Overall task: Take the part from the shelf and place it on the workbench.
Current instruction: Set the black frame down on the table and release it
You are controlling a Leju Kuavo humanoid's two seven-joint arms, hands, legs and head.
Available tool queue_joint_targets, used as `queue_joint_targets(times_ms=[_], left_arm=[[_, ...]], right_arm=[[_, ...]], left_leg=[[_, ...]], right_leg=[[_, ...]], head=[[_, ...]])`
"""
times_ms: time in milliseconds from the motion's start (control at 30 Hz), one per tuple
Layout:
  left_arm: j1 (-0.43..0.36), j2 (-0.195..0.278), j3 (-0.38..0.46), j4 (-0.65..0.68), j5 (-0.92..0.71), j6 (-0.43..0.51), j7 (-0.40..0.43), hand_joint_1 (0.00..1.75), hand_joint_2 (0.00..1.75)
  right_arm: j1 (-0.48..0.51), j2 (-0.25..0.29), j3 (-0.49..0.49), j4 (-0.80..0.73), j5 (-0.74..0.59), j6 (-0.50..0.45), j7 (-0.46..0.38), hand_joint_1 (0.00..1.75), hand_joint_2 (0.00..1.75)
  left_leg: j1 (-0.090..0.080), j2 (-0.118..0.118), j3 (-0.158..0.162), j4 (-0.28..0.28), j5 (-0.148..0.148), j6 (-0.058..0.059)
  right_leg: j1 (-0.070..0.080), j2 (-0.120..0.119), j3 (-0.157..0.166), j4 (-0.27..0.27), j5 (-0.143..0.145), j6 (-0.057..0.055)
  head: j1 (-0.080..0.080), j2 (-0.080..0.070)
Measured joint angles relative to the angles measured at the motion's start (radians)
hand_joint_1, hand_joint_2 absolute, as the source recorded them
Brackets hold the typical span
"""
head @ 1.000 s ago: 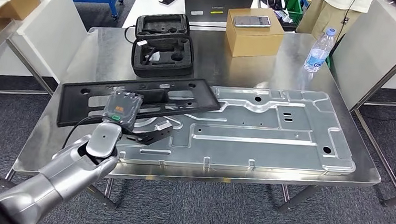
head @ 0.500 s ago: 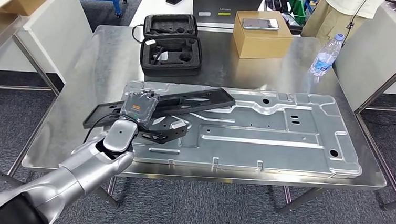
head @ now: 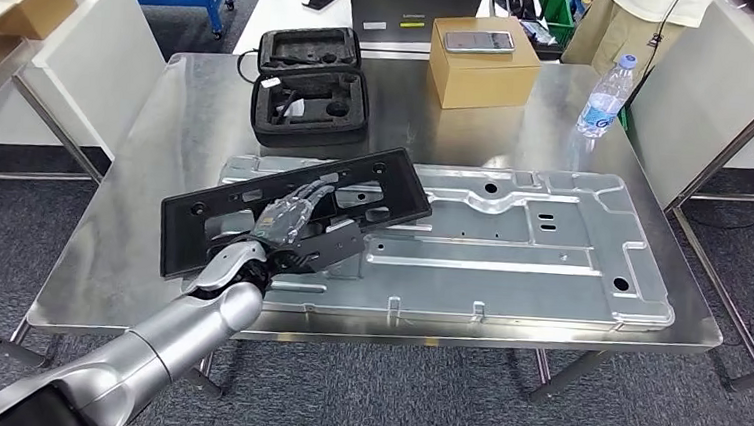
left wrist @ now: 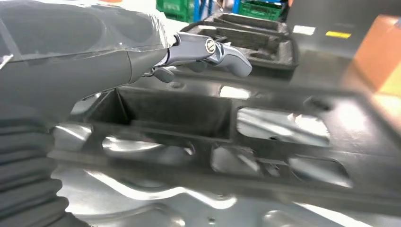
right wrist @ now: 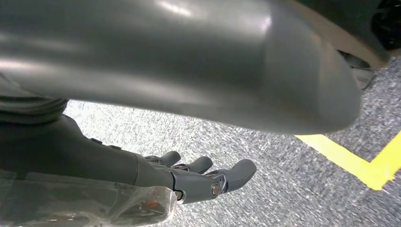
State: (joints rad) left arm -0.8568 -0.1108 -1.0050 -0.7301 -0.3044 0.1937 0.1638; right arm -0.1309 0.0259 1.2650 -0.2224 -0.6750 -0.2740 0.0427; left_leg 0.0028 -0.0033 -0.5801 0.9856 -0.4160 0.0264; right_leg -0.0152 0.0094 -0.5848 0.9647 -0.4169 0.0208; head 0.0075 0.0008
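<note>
The part is a long black plastic frame point(head: 395, 184) with cut-outs, lying slanted across the left end of a large stamped metal plate point(head: 530, 254) on the steel workbench point(head: 190, 110). My left hand point(head: 287, 222) is over the frame near its middle, fingers stretched across its top face. In the left wrist view the thumb point(left wrist: 213, 47) reaches over the frame point(left wrist: 302, 165) and its dark recess. My right hand point(right wrist: 203, 182) hangs over the carpet floor with nothing in it, fingers loosely extended.
Behind the frame lies an open black foam case point(head: 307, 83). A cardboard box point(head: 484, 65) with a phone on top and a water bottle point(head: 607, 97) stand at the back right. A person point(head: 637, 16) stands beyond the bench. White tables flank both sides.
The frame has swung round and come to lie flatter over the plate's left end. My left hand has turned over, so its fingers now show on top of the frame.
</note>
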Motion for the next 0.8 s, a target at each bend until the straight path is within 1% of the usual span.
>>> queue_joint_targets(times_ms=[33,67,100,133,167,200,233,267,300,333,367,400,433,467,500,533,567,600,633,667,700,733,767,800], left_arm=[[0.0,-0.002,-0.002,-0.008,0.011,0.005,0.003,0.0,0.0],[0.0,-0.004,-0.004,-0.017,0.016,0.014,0.008,0.0,0.0],[0.001,-0.006,-0.006,-0.026,0.016,0.027,0.014,0.0,0.0],[0.002,-0.007,-0.008,-0.037,0.013,0.044,0.019,0.0,0.0],[0.002,-0.009,-0.01,-0.049,0.01,0.061,0.024,0.0,0.0],[0.002,-0.012,-0.011,-0.062,0.009,0.073,0.028,0.0,0.0],[0.002,-0.014,-0.013,-0.074,0.011,0.08,0.033,0.0,0.0],[0.004,-0.015,-0.015,-0.084,0.015,0.085,0.035,0.0,0.0],[0.007,-0.016,-0.018,-0.094,0.021,0.086,0.035,0.0,0.0],[0.01,-0.016,-0.022,-0.103,0.031,0.088,0.03,0.0,0.0],[0.013,-0.016,-0.025,-0.114,0.046,0.088,0.02,0.0,0.0],[0.016,-0.016,-0.028,-0.128,0.066,0.088,0.008,0.0,0.0],[0.018,-0.016,-0.031,-0.144,0.088,0.086,-0.007,0.0,0.0],[0.02,-0.016,-0.033,-0.162,0.113,0.082,-0.021,0.0,0.0],[0.022,-0.016,-0.035,-0.18,0.138,0.078,-0.033,0.0,0.0],[0.024,-0.016,-0.037,-0.199,0.165,0.074,-0.044,0.0,0.0],[0.027,-0.017,-0.039,-0.219,0.192,0.07,-0.053,0.0,0.0],[0.032,-0.017,-0.042,-0.239,0.218,0.067,-0.061,0.0,0.0],[0.037,-0.017,-0.045,-0.257,0.242,0.065,-0.067,0.0,0.0],[0.041,-0.017,-0.047,-0.274,0.264,0.062,-0.073,0.0,0.0],[0.045,-0.017,-0.049,-0.292,0.286,0.058,-0.079,0.0,0.0],[0.049,-0.017,-0.052,-0.308,0.309,0.054,-0.086,0.0,0.0],[0.054,-0.017,-0.054,-0.325,0.336,0.049,-0.092,0.0,0.0],[0.06,-0.017,-0.056,-0.34,0.365,0.044,-0.1,0.0,0.0]], right_arm=[[0.001,0.0,0.0,0.0,-0.001,-0.001,-0.002,0.0,0.0],[0.002,0.0,-0.001,0.0,-0.003,-0.001,-0.004,0.0,0.0],[0.003,0.0,-0.001,0.0,-0.003,-0.001,-0.005,0.0,0.0],[0.004,-0.001,-0.001,0.0,-0.002,-0.002,-0.005,0.0,0.0],[0.006,-0.002,-0.001,0.0,-0.001,-0.002,-0.005,0.0,0.0],[0.007,-0.003,-0.001,0.0,0.0,-0.002,-0.005,0.0,0.0],[0.008,-0.004,-0.001,0.0,0.001,-0.002,-0.005,0.0,0.0],[0.009,-0.005,-0.001,0.0,0.002,-0.002,-0.005,0.0,0.0],[0.011,-0.007,-0.002,0.0,0.001,-0.002,-0.005,0.0,0.0],[0.013,-0.009,-0.002,0.0,0.0,-0.002,-0.005,0.0,0.0],[0.014,-0.01,-0.003,0.0,-0.002,-0.003,-0.006,0.0,0.0],[0.015,-0.012,-0.004,0.0,-0.003,-0.005,-0.007,0.0,0.0],[0.015,-0.014,-0.004,0.0,-0.004,-0.006,-0.008,0.0,0.0],[0.014,-0.015,-0.005,0.0,-0.006,-0.007,-0.008,0.0,0.0],[0.013,-0.015,-0.005,0.0,-0.007,-0.009,-0.009,0.0,0.0],[0.013,-0.016,-0.005,0.0,-0.009,-0.01,-0.01,0.0,0.0],[0.013,-0.016,-0.006,0.0,-0.012,-0.011,-0.01,0.0,0.0],[0.014,-0.016,-0.007,0.0,-0.014,-0.012,-0.01,0.0,0.0],[0.015,-0.017,-0.009,0.0,-0.017,-0.012,-0.009,0.0,0.0],[0.015,-0.018,-0.011,0.0,-0.019,-0.013,-0.009,0.0,0.0],[0.015,-0.019,-0.013,0.0,-0.021,-0.013,-0.009,0.0,0.0],[0.015,-0.019,-0.014,0.0,-0.023,-0.013,-0.009,0.0,0.0],[0.015,-0.019,-0.015,0.0,-0.024,-0.014,-0.009,0.0,0.0],[0.015,-0.019,-0.015,0.0,-0.026,-0.015,-0.009,0.0,0.0]], left_leg=[[-0.003,0.0,0.013,-0.026,0.005,0.003],[-0.006,-0.001,0.015,-0.031,0.003,0.006],[-0.005,-0.001,0.015,-0.033,0.005,0.01],[-0.004,-0.001,0.017,-0.037,0.008,0.015],[-0.001,-0.001,0.02,-0.043,0.012,0.022],[0.003,-0.001,0.023,-0.048,0.015,0.027],[0.004,0.0,0.025,-0.05,0.017,0.03],[0.005,0.0,0.025,-0.051,0.017,0.032],[0.005,0.0,0.025,-0.05,0.017,0.032],[0.005,0.0,0.025,-0.05,0.017,0.032],[0.006,0.0,0.025,-0.049,0.016,0.032],[0.007,-0.001,0.026,-0.047,0.015,0.03],[0.009,-0.001,0.026,-0.044,0.012,0.026],[0.007,-0.002,0.024,-0.038,0.008,0.02],[0.006,-0.003,0.021,-0.031,0.005,0.014],[0.003,-0.003,0.018,-0.026,0.003,0.008],[0.001,-0.003,0.016,-0.024,0.002,0.005],[0.002,-0.003,0.014,-0.023,0.002,0.003],[0.004,-0.003,0.013,-0.02,-0.001,0.0],[0.006,-0.002,0.007,-0.006,-0.014,-0.003],[0.008,-0.002,-0.008,0.029,-0.038,-0.008],[0.009,-0.002,-0.031,0.085,-0.071,-0.012],[0.009,-0.001,-0.062,0.159,-0.108,-0.015],[0.009,-0.001,-0.092,0.231,-0.138,-0.017]], right_leg=[[0.001,0.0,-0.001,0.0,0.0,0.004],[0.002,0.0,-0.001,-0.001,0.001,0.008],[0.001,0.0,-0.001,-0.002,0.002,0.014],[0.0,-0.001,-0.001,0.0,-0.001,0.019],[0.0,-0.001,-0.007,0.016,-0.015,0.023],[0.001,-0.001,-0.022,0.054,-0.039,0.027],[-0.001,-0.002,-0.047,0.112,-0.072,0.029],[-0.001,-0.002,-0.078,0.182,-0.107,0.032],[-0.002,-0.002,-0.107,0.244,-0.131,0.035],[-0.003,-0.002,-0.124,0.279,-0.139,0.037],[-0.006,-0.002,-0.122,0.276,-0.127,0.04],[-0.009,-0.003,-0.1,0.231,-0.098,0.042],[-0.012,-0.004,-0.064,0.161,-0.062,0.045],[-0.014,-0.004,-0.03,0.093,-0.036,0.048],[-0.016,-0.003,-0.007,0.044,-0.02,0.046],[-0.016,-0.002,0.004,0.02,-0.016,0.043],[-0.014,0.0,0.003,0.018,-0.019,0.038],[-0.013,0.001,0.0,0.019,-0.017,0.031],[-0.013,0.001,-0.001,0.019,-0.015,0.026],[-0.013,0.001,-0.001,0.019,-0.014,0.021],[-0.014,0.001,-0.002,0.018,-0.012,0.016],[-0.013,0.001,-0.003,0.018,-0.01,0.012],[-0.012,0.0,-0.005,0.018,-0.009,0.009],[-0.01,-0.001,-0.006,0.018,-0.009,0.007]], head=[[0.0,0.0],[0.001,0.0],[0.001,0.0],[0.001,0.0],[0.002,0.0],[0.003,0.0],[0.005,0.0],[0.006,0.0],[0.006,0.0],[0.007,0.0],[0.007,0.0],[0.007,0.0],[0.007,0.0],[0.007,0.0],[0.007,0.0],[0.006,0.0],[0.005,0.0],[0.004,0.0],[0.004,0.0],[0.003,0.0],[0.003,0.0],[0.002,0.0],[0.001,0.0],[0.001,0.0]])
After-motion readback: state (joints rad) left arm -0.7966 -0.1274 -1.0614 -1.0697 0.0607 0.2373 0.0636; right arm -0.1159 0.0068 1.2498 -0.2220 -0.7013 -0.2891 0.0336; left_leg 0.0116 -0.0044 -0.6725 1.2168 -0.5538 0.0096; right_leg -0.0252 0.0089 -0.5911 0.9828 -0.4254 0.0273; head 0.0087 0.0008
